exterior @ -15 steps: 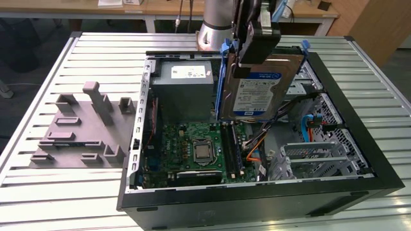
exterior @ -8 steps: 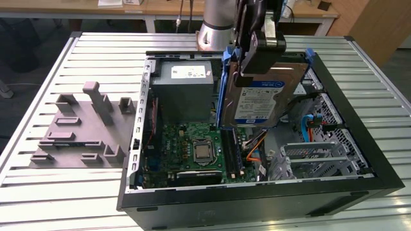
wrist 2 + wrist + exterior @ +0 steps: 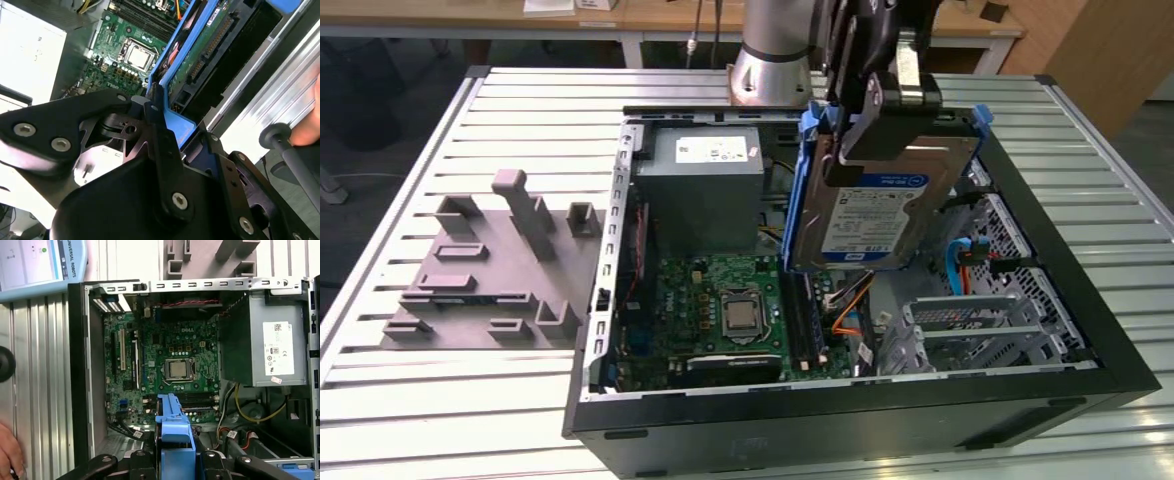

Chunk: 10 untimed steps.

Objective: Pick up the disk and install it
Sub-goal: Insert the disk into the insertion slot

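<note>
Fingers [image 3: 909, 95] clamped on disk [image 3: 871, 215], disk upright, above open PC case [image 3: 854, 398], mobo [image 3: 718, 300] below

Silver-grey disk [image 3: 941, 160] with blue frame [image 3: 797, 200] and white-and-blue label [image 3: 870, 218]; green motherboard [image 3: 720, 300]

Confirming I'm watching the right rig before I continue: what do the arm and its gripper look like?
The arm is a smooth, silver-grey metal cylinder, round in section. The gripper is matt black. It is built from flat linkage plates with rounded ends, joined by pivots and fastened with silver screw heads. Its fingers are slim black bars.
</note>
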Tool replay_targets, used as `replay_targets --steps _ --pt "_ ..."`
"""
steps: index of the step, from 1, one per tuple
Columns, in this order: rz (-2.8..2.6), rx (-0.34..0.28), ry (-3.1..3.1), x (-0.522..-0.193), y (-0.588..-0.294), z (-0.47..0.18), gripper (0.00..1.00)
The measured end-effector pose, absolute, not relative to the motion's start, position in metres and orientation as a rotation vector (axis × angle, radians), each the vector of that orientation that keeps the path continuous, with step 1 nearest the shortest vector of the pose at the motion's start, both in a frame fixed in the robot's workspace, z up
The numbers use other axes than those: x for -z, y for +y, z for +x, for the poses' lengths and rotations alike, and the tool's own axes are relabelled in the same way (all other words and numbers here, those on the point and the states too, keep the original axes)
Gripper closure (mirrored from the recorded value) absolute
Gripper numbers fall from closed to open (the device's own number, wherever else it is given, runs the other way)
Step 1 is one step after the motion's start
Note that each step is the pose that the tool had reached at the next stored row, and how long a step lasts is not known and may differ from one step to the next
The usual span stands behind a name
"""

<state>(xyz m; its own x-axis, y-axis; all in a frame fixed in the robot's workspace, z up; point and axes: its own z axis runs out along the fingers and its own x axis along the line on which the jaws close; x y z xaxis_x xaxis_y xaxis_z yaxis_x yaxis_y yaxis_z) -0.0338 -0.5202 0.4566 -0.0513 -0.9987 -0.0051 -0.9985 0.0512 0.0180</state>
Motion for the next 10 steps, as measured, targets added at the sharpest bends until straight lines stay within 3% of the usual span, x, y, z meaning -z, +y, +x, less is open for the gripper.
replay_targets --steps 10 --pt "2.158 0.026 -2.271 -0.455 -0.547 -0.032 0.63"
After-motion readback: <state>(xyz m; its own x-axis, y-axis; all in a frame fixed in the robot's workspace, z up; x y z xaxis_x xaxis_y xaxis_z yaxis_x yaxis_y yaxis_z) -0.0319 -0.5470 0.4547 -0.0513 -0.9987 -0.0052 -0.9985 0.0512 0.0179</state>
